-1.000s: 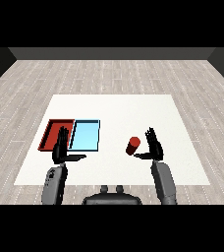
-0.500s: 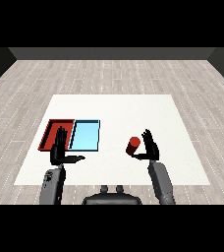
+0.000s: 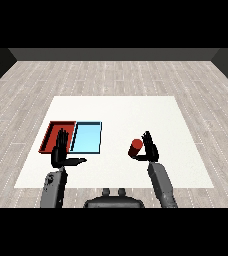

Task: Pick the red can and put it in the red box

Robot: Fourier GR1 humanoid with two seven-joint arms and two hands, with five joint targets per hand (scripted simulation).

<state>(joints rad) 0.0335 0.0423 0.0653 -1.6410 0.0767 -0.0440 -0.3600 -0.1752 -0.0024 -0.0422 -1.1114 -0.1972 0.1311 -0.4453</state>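
none of the carrying was done: the right hand open right beside the red can on the table, well apart from the red tray; the left hand spread wide, holding nothing.

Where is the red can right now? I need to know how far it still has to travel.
In the head view the red can stands on the white table, right of centre, against the right hand, with the light blue tray between it and the red tray.
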